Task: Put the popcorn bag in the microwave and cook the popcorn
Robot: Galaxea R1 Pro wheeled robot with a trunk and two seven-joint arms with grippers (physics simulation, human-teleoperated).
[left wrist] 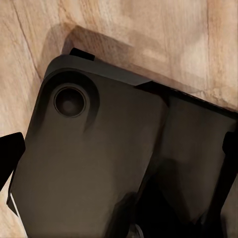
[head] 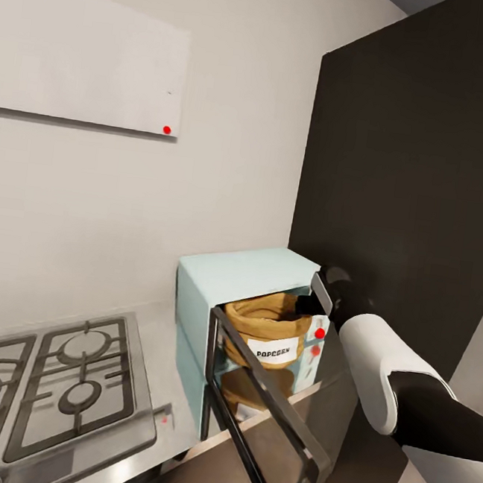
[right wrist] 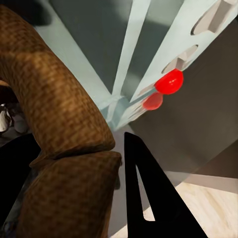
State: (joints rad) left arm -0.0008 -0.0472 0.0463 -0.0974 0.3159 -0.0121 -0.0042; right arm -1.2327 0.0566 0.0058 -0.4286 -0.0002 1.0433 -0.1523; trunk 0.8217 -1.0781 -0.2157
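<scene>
The pale mint-blue microwave stands on the grey countertop with its dark glass door swung open toward me. The tan popcorn bag, white label facing out, sits in the microwave's opening. My right gripper is at the bag's rolled rim on its right side, shut on it. The right wrist view shows the burlap rim pressed beside a dark finger, with the microwave's mint panel and a red knob behind. My left gripper hangs open over my dark base.
A gas hob with grey grates lies left of the microwave. A tall dark cabinet rises right behind it, close to my right arm. A white wall cabinet hangs above. Wooden floor shows below.
</scene>
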